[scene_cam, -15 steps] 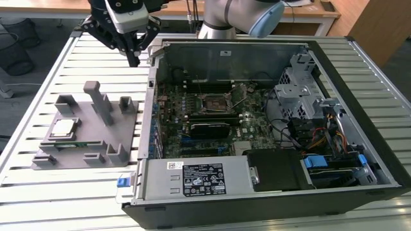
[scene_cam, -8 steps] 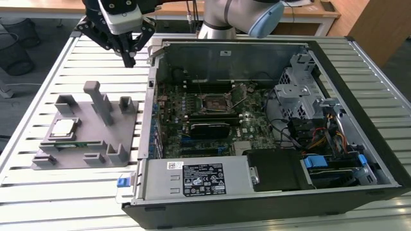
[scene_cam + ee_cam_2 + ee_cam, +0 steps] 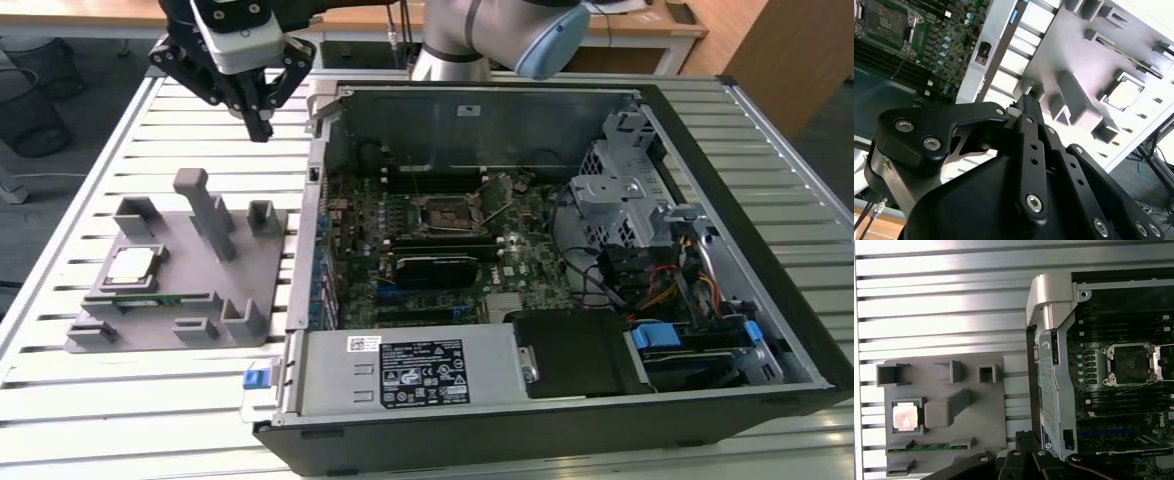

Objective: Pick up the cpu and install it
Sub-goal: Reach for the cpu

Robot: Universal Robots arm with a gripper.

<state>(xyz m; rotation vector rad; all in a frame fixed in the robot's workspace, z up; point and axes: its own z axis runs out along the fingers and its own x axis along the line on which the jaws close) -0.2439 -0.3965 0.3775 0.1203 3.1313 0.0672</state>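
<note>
Fingers [image 3: 1026,117] clenched on nothing, the gripper [image 3: 259,128] hung apart from the cpu [image 3: 134,267] seated in the grey holder [image 3: 989,415]'s recess; descending unopened or off-centre, it risked striking or tipping the chip.

Black two-finger gripper [image 3: 258,127] hanging high and pointing straight down, slim fingertips [image 3: 1030,107] pressed together with nothing between them, black linkage bars splayed out above, pale grey wrist block [image 3: 238,28], silver tubular arm with blue joint cap [image 3: 545,40] bent behind
</note>
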